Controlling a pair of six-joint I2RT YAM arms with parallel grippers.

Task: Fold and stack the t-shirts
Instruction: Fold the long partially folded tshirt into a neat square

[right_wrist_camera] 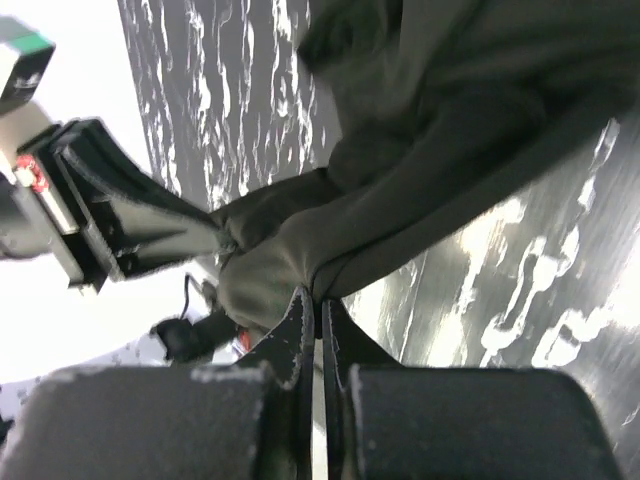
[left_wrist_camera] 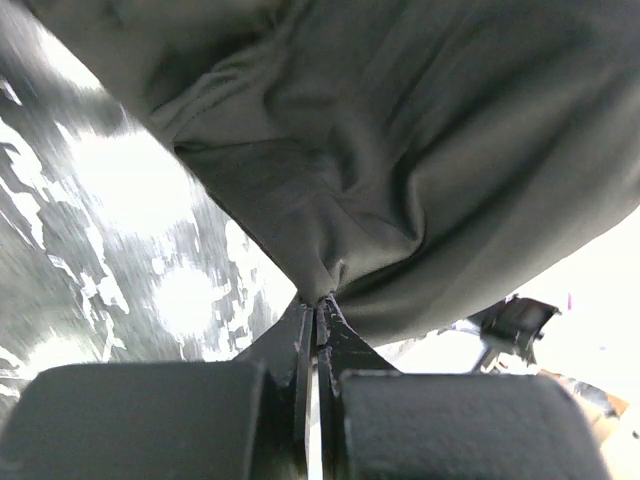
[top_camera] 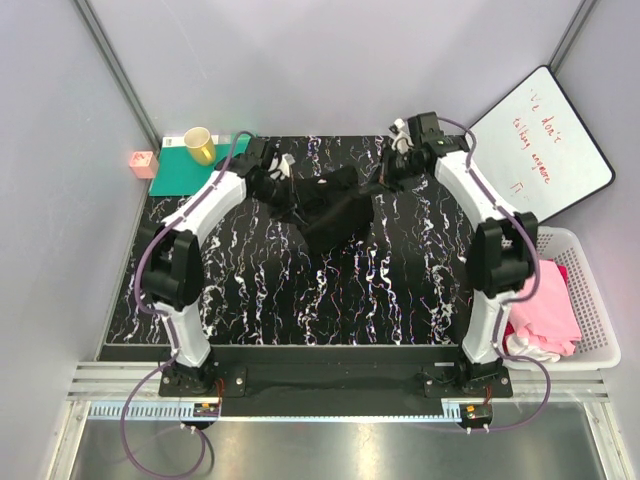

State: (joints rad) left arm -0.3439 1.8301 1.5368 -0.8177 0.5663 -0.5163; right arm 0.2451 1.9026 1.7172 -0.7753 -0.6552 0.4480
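Note:
The black t-shirt hangs bunched between both grippers above the far middle of the marbled table. My left gripper is shut on one edge of it; in the left wrist view the cloth fans out from the shut tips. My right gripper is shut on the other edge; in the right wrist view the cloth drapes from the tips. Its lettering is hidden. Pink and white t-shirts lie in the basket at the right.
A white basket stands off the table's right edge. A whiteboard leans at the back right. A teal mat with a yellow cup lies at the back left, with a small pink box beside it.

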